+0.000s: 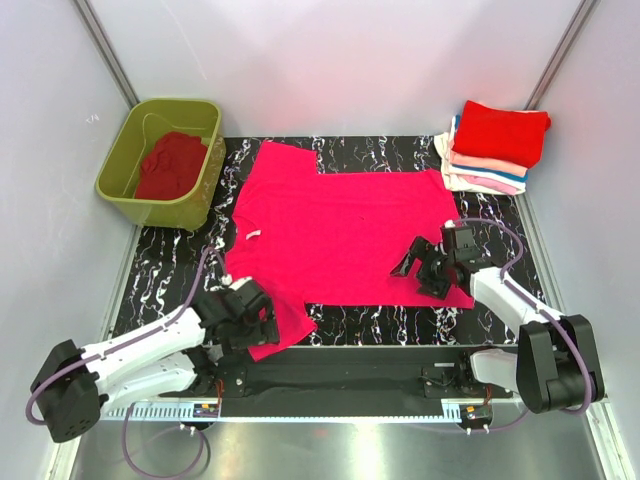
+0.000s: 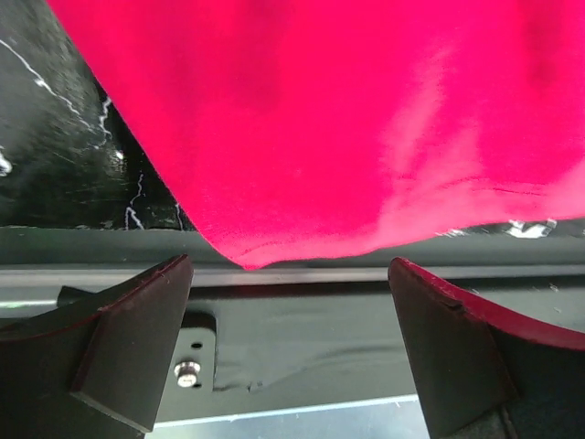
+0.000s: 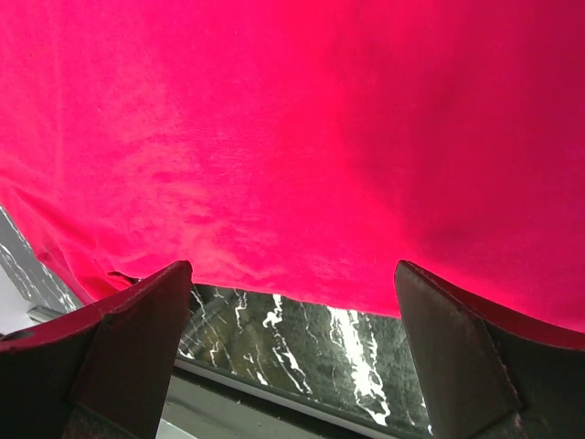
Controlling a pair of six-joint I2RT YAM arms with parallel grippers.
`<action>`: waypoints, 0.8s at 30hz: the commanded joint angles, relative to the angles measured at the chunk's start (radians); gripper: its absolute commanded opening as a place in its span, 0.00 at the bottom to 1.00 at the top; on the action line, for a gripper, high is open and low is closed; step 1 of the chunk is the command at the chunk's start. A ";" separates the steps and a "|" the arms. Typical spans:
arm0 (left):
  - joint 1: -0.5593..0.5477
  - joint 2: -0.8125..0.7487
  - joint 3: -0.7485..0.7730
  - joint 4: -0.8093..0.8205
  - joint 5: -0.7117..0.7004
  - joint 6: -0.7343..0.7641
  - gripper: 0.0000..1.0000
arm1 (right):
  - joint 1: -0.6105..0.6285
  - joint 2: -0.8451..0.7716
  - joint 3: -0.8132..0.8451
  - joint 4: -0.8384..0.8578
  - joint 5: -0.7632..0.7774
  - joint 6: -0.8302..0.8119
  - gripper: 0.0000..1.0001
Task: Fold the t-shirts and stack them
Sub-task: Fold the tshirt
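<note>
1. Magenta t-shirt (image 1: 340, 235) lies spread flat on the black marbled mat (image 1: 165, 275), neck to the left, hem to the right. White neck label (image 1: 252, 235) shows at the collar.
2. Its near sleeve (image 1: 285, 335) hangs past the mat's near edge, just beside the left gripper (image 1: 250, 312).
3. Left gripper: jaws wide apart and holding nothing. In the left wrist view (image 2: 291, 267) the sleeve edge (image 2: 247, 256) sits just ahead of the fingertips, not between them.
4. Right gripper (image 1: 425, 270) sits over the near right part of the shirt by the hem, jaws spread fully and gripping nothing. In the right wrist view (image 3: 292, 270) the cloth (image 3: 302, 137) fills the frame, and its edge reaches the line of the fingertips. Can't tell whether the tips touch the fabric.
5. Folded stack (image 1: 492, 150) sits at the far right corner, apart from the spread shirt. It has a red tee (image 1: 505, 130) on top and pale pink and white layers under it.
6. Olive-green tub (image 1: 118, 165) stands at the far left, on the mat's corner, with a crumpled red tee (image 1: 172, 165) inside.
</note>
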 commanded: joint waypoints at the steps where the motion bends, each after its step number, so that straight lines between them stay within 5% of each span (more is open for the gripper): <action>1: -0.039 0.018 -0.050 0.094 -0.049 -0.120 0.95 | 0.011 0.004 -0.025 0.097 -0.017 0.003 1.00; 6: -0.075 0.012 -0.099 0.135 -0.075 -0.158 0.91 | 0.013 0.015 -0.033 0.127 -0.036 -0.003 1.00; 14: -0.089 -0.005 -0.129 0.210 -0.158 -0.190 0.62 | 0.013 -0.060 -0.032 0.083 -0.015 -0.009 1.00; 19: -0.089 -0.049 -0.084 0.169 -0.216 -0.177 0.13 | 0.002 -0.146 0.100 -0.249 0.247 0.043 1.00; 24: -0.089 -0.104 -0.018 0.086 -0.259 -0.157 0.03 | -0.048 -0.215 0.177 -0.570 0.462 0.245 1.00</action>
